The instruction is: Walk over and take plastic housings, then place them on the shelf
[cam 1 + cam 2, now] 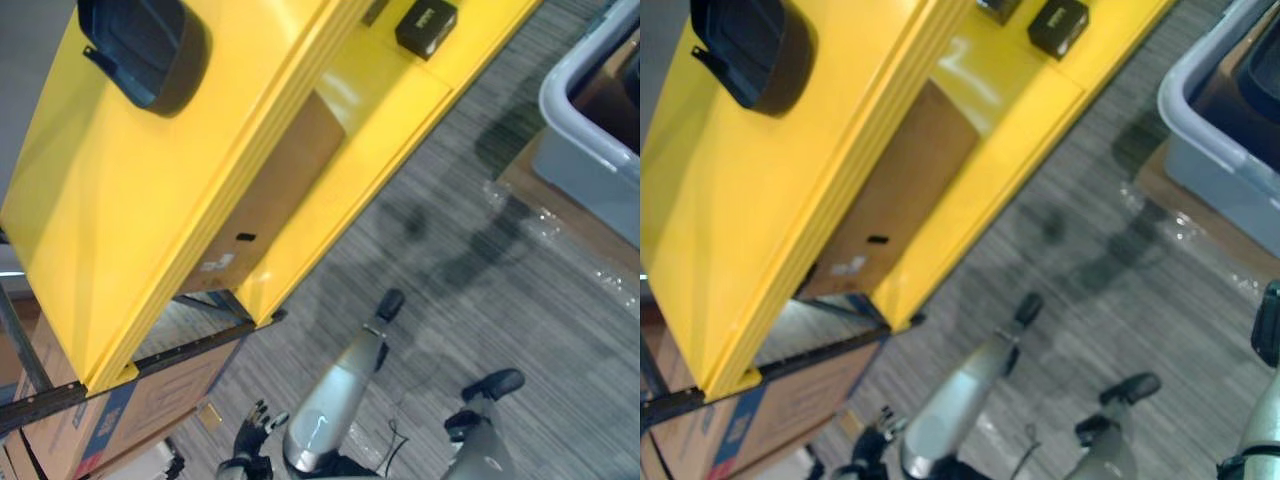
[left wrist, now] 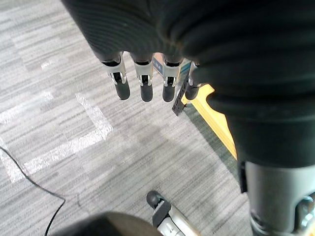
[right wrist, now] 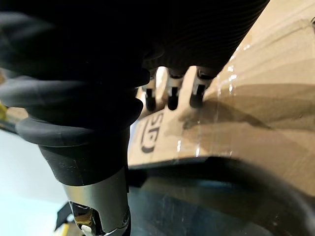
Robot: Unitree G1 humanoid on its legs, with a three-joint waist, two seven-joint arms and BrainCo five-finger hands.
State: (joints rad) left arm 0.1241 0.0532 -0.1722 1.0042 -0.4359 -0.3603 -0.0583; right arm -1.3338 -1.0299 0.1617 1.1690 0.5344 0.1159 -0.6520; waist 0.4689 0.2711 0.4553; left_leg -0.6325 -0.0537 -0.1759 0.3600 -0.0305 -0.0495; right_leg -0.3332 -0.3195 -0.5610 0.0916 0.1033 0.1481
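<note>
A black plastic housing lies on the top level of the yellow shelf, at the upper left. A small black box sits on a lower yellow level. My left hand hangs low beside the shelf's near corner. In the left wrist view its fingers are straight over the carpet and hold nothing. My right hand shows at the right edge. In the right wrist view its fingers hang relaxed in front of a taped cardboard box, empty.
A grey plastic bin stands at the upper right on flat cardboard, with something dark inside. Cardboard boxes sit under the shelf behind a black rail. Striped grey carpet lies between shelf and bin.
</note>
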